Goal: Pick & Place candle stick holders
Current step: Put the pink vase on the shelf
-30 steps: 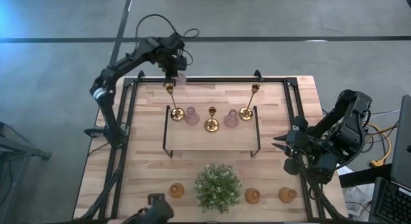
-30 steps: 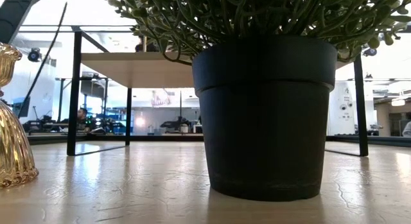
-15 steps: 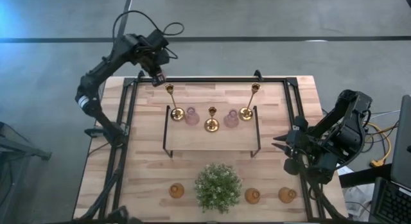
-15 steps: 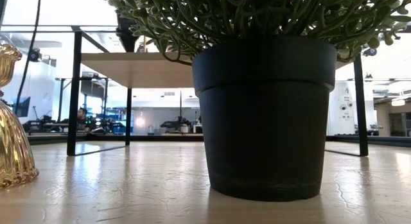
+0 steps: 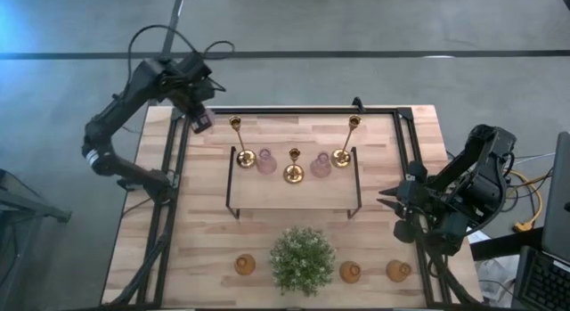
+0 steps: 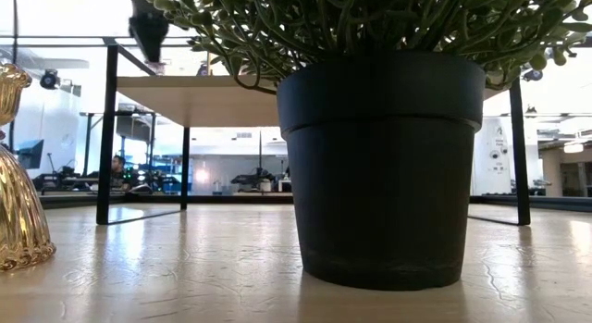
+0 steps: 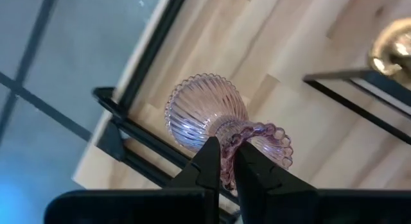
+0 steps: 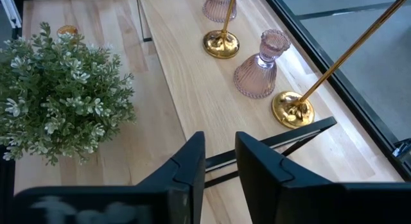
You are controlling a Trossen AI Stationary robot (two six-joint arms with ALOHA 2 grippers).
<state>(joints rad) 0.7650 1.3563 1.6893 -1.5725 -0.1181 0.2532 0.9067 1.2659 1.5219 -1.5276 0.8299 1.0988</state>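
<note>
Nine holders in all are showing in the high view. You are looking at three slim brass sticks [image 5: 293, 167] and two pink glass holders [image 5: 321, 165] grouped on the small black-framed shelf [image 5: 294, 199] at mid desk. Three amber glass holders [image 5: 244, 265] are sitting along the near edge of the desk [image 5: 209, 213], flanking the potted green plant [image 5: 302, 259].

One more item, a ribbed pink glass holder [image 7: 215, 124], is riding in the left end effector [image 7: 221, 161]. Its fingers are clenched on the beaded rim, and the piece is hanging slightly tilted, base down. You are carrying it above the far left corner of the desk, right over the black frame rail [image 7: 151, 144].

The right end effector [image 8: 218, 156] is waiting at the right edge of the desk. Its fingers are standing slightly apart and gripping nothing.

Risk, as judged from here: the pinch is sitting on a thin, bumpy glass rim, so the holder could be slipping or swivelling during a fast swing. A fall here may be landing on the rail or off the desk. How deep the fingers are seating on the rim is hard to read, so you may be holding less than it seems. Tilted glass also risks tipping when you are setting it down.
</note>
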